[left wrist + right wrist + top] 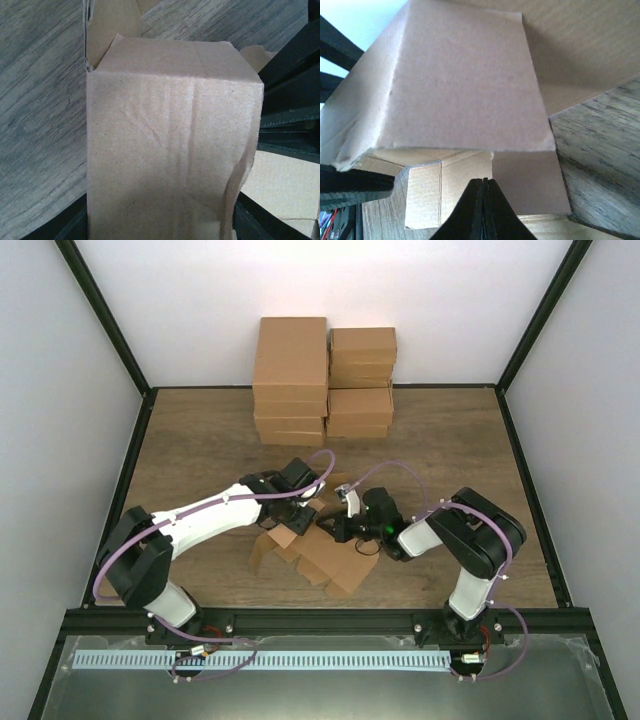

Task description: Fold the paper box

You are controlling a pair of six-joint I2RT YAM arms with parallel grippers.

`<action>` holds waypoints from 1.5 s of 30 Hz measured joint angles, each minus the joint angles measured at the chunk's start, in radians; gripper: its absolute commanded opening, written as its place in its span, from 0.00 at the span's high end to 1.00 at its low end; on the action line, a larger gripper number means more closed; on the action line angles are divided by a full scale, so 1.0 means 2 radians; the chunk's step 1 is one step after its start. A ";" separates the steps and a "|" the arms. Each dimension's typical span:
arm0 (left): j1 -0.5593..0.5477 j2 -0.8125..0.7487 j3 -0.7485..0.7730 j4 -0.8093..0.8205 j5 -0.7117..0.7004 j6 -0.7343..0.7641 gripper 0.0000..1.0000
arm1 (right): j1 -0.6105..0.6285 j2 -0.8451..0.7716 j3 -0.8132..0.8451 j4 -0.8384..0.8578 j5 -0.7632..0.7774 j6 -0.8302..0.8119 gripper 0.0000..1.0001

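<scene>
From above: paper box [325, 558] part-folded on table [200, 450], between left gripper [303, 508] and right gripper [338, 530]; stacked cartons [325, 380] well apart at rear. Left wrist: clamped across box sides, end flap open, bare wood leftward. Right wrist: pinched shut beneath box's overhanging edge.

The tan paper box [335, 562], partly folded with flaps splayed, lies on the table [200, 450].
</scene>
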 measured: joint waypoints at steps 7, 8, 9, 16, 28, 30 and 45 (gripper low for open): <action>0.000 0.001 0.000 0.002 0.000 0.000 0.43 | 0.004 0.008 0.000 -0.011 0.000 -0.005 0.99; 0.000 0.002 0.000 0.002 0.000 0.000 0.43 | 0.004 0.012 0.000 -0.012 0.000 -0.004 0.99; 0.000 0.002 -0.001 0.003 0.000 0.000 0.43 | 0.005 0.016 0.000 -0.014 0.000 -0.004 0.99; 0.000 0.003 -0.003 0.006 0.000 0.000 0.43 | 0.005 0.030 0.001 -0.027 0.011 -0.002 0.99; 0.000 0.006 -0.003 0.008 -0.001 0.000 0.43 | 0.005 0.004 0.007 -0.071 0.049 -0.012 0.99; 0.000 0.006 -0.003 0.008 -0.001 0.000 0.43 | 0.005 -0.001 0.007 -0.079 0.056 -0.017 0.99; 0.000 0.006 -0.003 0.008 -0.002 0.002 0.43 | -0.017 -0.080 0.007 -0.145 0.092 -0.062 0.95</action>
